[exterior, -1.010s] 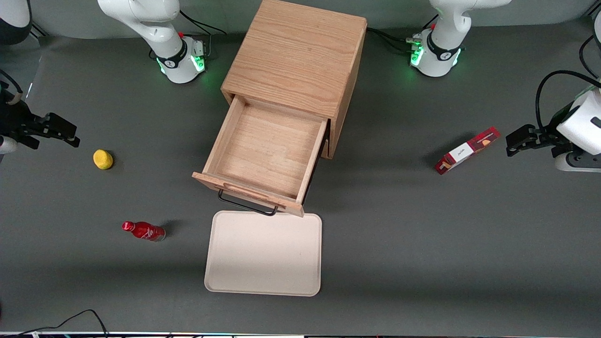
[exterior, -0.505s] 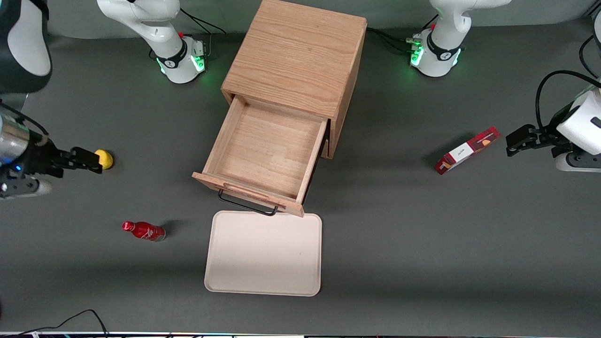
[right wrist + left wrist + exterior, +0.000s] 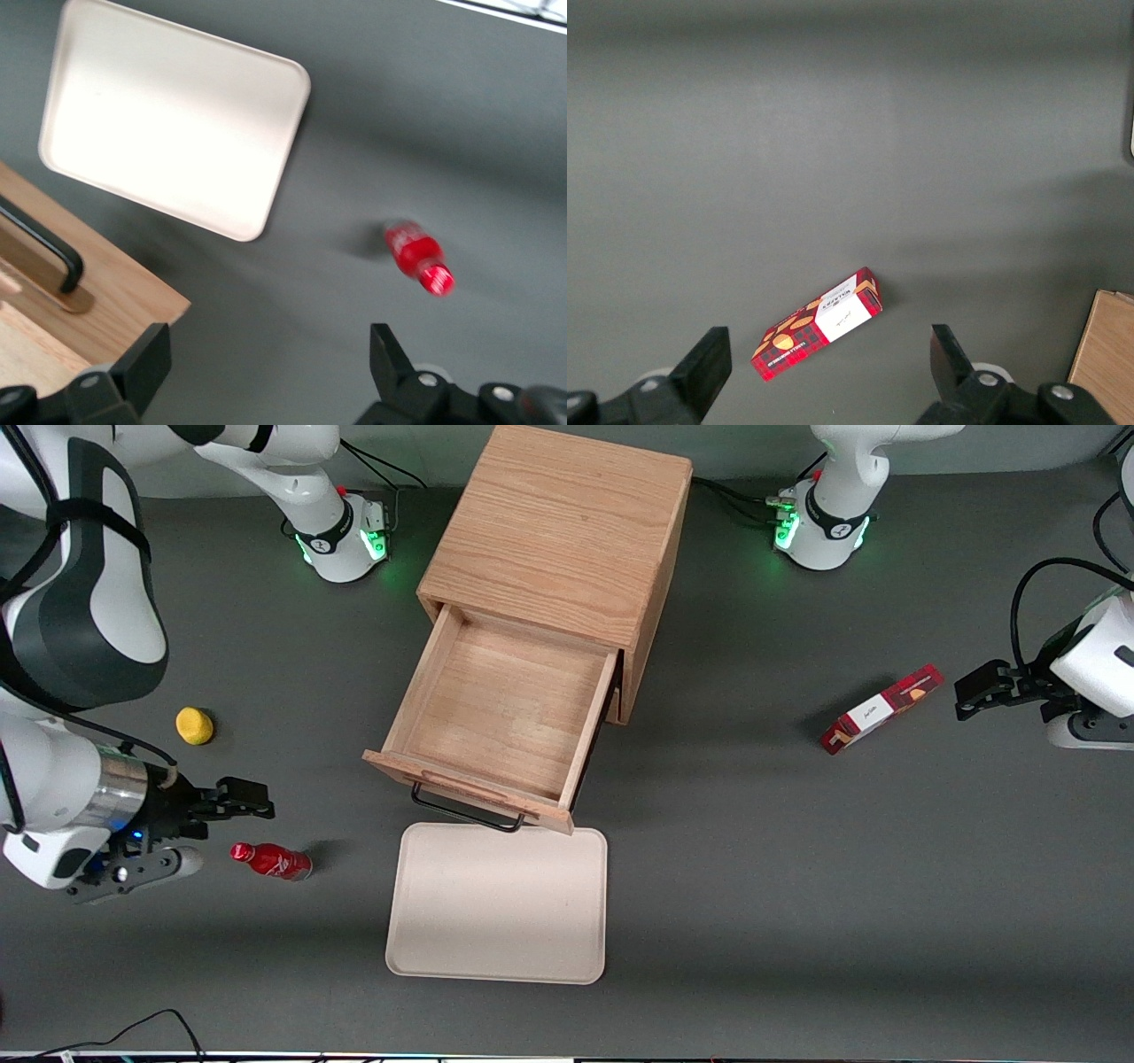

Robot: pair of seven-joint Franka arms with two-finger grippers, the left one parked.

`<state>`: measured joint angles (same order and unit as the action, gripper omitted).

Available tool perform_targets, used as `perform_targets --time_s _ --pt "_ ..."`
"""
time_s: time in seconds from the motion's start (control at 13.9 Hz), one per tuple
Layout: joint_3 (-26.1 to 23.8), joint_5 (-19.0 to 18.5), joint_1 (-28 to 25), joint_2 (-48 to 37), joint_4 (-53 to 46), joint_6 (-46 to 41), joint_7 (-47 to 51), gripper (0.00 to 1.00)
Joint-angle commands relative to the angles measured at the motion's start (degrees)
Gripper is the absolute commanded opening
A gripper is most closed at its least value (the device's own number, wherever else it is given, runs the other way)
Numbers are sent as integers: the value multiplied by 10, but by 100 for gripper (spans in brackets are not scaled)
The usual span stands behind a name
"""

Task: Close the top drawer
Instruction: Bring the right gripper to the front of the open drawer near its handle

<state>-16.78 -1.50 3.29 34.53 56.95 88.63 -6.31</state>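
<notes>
The top drawer (image 3: 505, 700) of the wooden cabinet (image 3: 567, 531) stands pulled far out, and nothing lies in it. Its front lip (image 3: 469, 786) carries a black wire handle (image 3: 465, 812), which the right wrist view shows too, handle (image 3: 44, 250) on the oak drawer front (image 3: 106, 297). My right gripper (image 3: 261, 802) hangs open with nothing between its fingers. It is beside the red bottle and well off from the drawer front, toward the working arm's end of the table. In the wrist view the gripper (image 3: 268, 350) looks down on the tray, the drawer front and the red bottle.
A cream tray (image 3: 498, 903) lies just in front of the drawer, nearer the front camera. A red bottle (image 3: 271, 861) lies on its side by the gripper, and a yellow lemon (image 3: 194, 725) sits farther back. A red box (image 3: 881, 708) lies toward the parked arm's end.
The right arm has swung nearer the front camera and toward the drawer, carrying the gripper from beside the lemon to beside the red bottle. The drawer has not moved.
</notes>
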Motion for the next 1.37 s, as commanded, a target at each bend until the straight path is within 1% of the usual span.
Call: perform_targets --time_s 0.0,0.22,0.29,0.43,0.87,1.3 --pt "-29 -12 -14 52 -69 -15 -53 100" --pt "-47 -11 -30 70 -71 8 -106 100" --pt "-62 -10 -30 79 -71 16 -119 100" --pt "-96 -8 -31 106 -71 39 -112 100" --pt "-101 -7 -79 144 -71 71 -100 100" --pt "-100 -7 -95 162 -70 73 -100 100"
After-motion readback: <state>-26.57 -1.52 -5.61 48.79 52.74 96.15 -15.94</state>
